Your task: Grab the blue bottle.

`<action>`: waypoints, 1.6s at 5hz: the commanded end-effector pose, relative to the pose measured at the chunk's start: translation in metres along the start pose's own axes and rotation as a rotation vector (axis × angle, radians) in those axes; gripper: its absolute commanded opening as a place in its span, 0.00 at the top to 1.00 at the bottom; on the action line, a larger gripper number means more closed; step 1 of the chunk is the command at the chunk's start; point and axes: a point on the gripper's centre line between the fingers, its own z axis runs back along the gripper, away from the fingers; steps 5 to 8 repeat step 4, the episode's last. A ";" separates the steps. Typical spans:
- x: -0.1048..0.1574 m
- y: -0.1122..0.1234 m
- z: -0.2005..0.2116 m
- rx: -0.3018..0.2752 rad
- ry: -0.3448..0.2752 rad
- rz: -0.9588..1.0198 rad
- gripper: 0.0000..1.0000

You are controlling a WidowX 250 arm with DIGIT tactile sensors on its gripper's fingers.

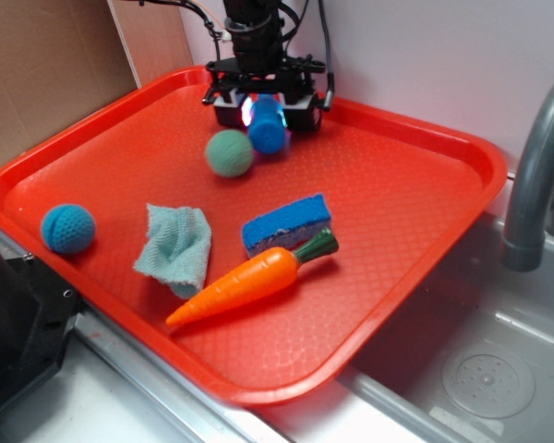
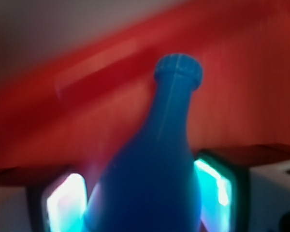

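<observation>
While clamped on either side of the small bright blue plastic bottle (image 1: 268, 125), black end effector (image 1: 267, 113) at the far edge of the red plastic tray (image 1: 425, 249), fingers pressed against the body, narrow capped neck (image 2: 178, 72) pointing away in the wrist view. Just left of the bottle, a green textured ball (image 1: 229, 152); nearer, a teal-blue textured ball (image 1: 67, 229), a crumpled pale green cloth (image 1: 175, 247), a blue rectangular sponge (image 1: 286, 221) and an orange toy carrot (image 1: 249, 280) touching it.
</observation>
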 end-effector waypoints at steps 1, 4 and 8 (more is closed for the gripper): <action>-0.020 0.003 0.118 -0.002 -0.041 -0.172 1.00; -0.058 0.066 0.201 -0.007 -0.198 -0.397 1.00; -0.058 0.066 0.201 -0.007 -0.198 -0.397 1.00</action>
